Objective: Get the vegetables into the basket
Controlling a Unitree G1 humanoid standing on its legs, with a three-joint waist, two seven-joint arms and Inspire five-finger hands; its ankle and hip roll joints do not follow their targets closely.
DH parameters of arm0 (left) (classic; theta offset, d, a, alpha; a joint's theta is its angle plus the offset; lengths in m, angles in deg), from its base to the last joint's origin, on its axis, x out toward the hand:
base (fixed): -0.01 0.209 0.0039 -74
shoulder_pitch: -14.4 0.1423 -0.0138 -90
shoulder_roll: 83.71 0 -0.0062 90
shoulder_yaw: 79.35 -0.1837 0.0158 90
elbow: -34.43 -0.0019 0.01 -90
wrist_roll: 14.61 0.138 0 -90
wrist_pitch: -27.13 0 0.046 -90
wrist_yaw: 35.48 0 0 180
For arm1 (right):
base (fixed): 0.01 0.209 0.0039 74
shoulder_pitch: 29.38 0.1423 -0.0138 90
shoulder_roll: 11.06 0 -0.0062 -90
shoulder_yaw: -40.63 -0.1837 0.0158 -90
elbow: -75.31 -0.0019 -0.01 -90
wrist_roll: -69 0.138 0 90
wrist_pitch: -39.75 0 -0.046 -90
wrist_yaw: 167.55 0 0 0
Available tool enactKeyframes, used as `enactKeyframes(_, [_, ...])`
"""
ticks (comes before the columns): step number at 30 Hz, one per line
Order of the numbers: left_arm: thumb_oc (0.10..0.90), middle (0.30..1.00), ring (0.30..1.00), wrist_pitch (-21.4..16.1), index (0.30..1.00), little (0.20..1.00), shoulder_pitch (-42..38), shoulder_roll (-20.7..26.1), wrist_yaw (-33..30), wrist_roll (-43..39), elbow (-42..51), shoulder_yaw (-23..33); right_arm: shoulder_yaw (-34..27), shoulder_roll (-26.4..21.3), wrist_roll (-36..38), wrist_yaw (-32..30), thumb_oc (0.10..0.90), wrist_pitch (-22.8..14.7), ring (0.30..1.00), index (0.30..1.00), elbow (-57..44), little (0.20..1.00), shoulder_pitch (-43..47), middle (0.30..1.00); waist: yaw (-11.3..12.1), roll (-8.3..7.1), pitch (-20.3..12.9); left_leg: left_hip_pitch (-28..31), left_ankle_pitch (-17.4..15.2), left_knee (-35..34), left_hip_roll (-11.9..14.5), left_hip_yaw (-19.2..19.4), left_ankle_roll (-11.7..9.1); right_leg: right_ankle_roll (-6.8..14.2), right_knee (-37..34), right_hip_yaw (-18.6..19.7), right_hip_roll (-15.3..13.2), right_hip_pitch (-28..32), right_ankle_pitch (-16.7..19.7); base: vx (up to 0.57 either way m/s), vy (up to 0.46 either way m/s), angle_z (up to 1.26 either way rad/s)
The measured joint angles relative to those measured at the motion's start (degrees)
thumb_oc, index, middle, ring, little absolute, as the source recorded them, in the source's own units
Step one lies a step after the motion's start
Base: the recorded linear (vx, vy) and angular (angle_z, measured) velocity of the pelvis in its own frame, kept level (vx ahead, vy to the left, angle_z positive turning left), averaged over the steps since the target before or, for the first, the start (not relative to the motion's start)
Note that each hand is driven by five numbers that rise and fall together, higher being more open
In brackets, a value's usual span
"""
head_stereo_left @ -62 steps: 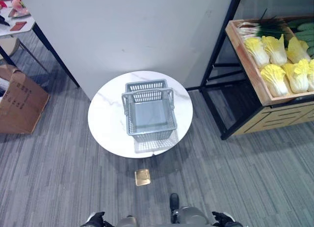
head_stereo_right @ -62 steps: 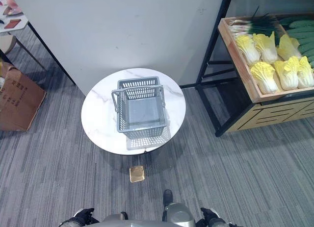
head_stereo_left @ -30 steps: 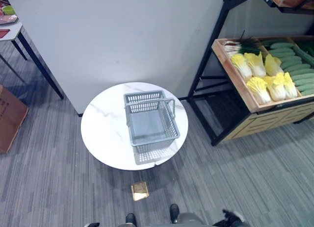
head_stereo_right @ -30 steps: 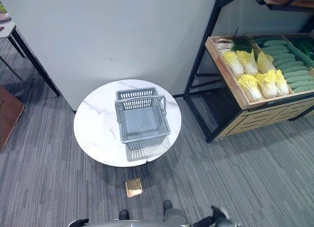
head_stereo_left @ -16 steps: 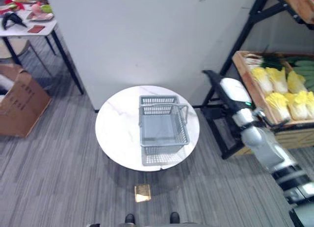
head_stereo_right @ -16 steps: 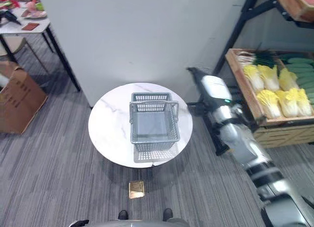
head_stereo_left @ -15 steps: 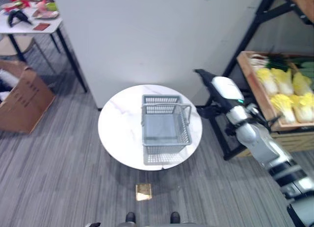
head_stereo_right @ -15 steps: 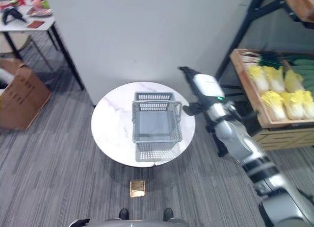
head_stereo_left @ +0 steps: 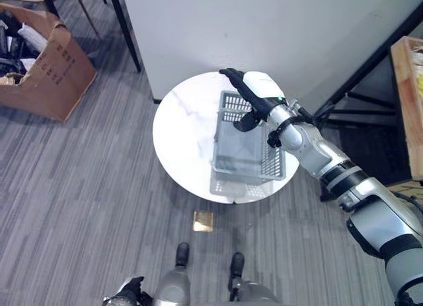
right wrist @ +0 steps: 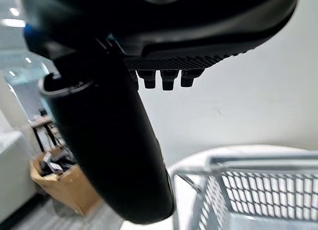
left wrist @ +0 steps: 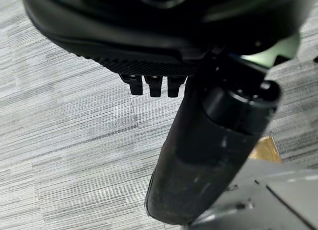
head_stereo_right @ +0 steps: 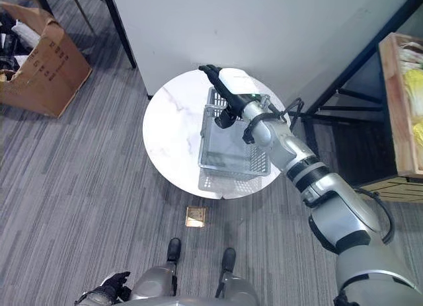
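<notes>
- Overall, task looks barely begun, judging by the layout: basket [head_stereo_left: 248,142] sits on the round white marble table [head_stereo_left: 182,131], and its interior shows bare grey floor, no produce inside.
- Vegetables [head_stereo_right: 413,114] lie on a wooden shelf [head_stereo_right: 391,108] at the far right edge, well apart from the table; yellow-white leafy heads, partly cut off by the frame. All of them remain to be moved, as far as I can judge.
- Basket is grey plastic with mesh walls, rectangular; its wire handles seem raised rather than folded flat, though that is hard to tell.
- Right hand [head_stereo_left: 248,98] reaches out over the basket's far rim, fingers fairly straight and extended, thumb dropped toward the rim; it grasps nothing. Right wrist view shows the basket rim just past the thumb [right wrist: 107,155], apart from it.
- Left hand [head_stereo_right: 109,286] hangs low by the robot's side above the carpet; in its wrist view the fingers look relaxed, nothing held.
- Cardboard box [head_stereo_left: 43,61] stands on the floor off to the left, not part of the job.
</notes>
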Motion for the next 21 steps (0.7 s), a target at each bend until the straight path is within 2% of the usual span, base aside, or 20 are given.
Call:
enactKeyframes(8, [0.9, 1.0, 1.0, -0.5, 1.0, 1.0, -3.3, 0.3, -0.5, -2.2, 0.0, -1.9, 1.7, 2.6, -0.1, -1.0, 0.9, 1.1, 1.0, 1.0, 9.9, 1.0, 7.4, 1.0, 0.5, 0.42, 2.3, -3.6, 0.0, 0.8, -0.1, -1.2, 0.0, -0.1, 0.0, -1.1, 0.0, -2.5, 0.2, -0.01, 0.012, 0.08])
enactKeyframes(12, [0.9, 1.0, 1.0, -0.8, 1.0, 1.0, -4.8, 0.3, -1.5, -2.9, 0.0, -3.3, 1.8, 2.8, -0.1, -2.2, 0.9, 1.9, 1.0, 1.0, 14.8, 1.0, 8.6, 1.0, 1.7, 0.66, 2.4, -4.8, 0.1, 1.0, -0.1, -2.1, 0.0, -0.1, 0.0, -1.6, 0.0, -3.3, 0.2, 0.01, 0.017, 0.11])
enactKeyframes(15, [0.9, 1.0, 1.0, -1.3, 1.0, 1.0, -5.9, 0.4, -2.3, -3.3, 0.1, -3.8, 2.9, 2.7, -0.2, -2.2, 0.9, 2.3, 1.0, 1.0, 17.1, 1.0, 9.8, 1.0, 1.9, 0.72, 3.7, -5.3, 0.2, 1.0, -0.2, -2.6, -0.2, -0.1, 0.0, -2.2, -0.1, -3.4, 0.2, 0.01, 0.014, 0.1])
enactKeyframes(21, [0.9, 1.0, 1.0, -1.5, 1.0, 1.0, -6.6, 0.4, -2.4, -4.4, 0.5, -4.8, 3.9, 2.5, -0.2, -2.4, 0.9, 2.0, 1.0, 1.0, 25.1, 1.0, 11.5, 1.0, 2.0, 0.94, 3.9, -6.6, 0.5, 1.0, -0.4, -3.3, -0.2, -0.1, 0.0, -2.7, -0.2, -4.5, 0.2, 0.01, 0.005, 0.05])
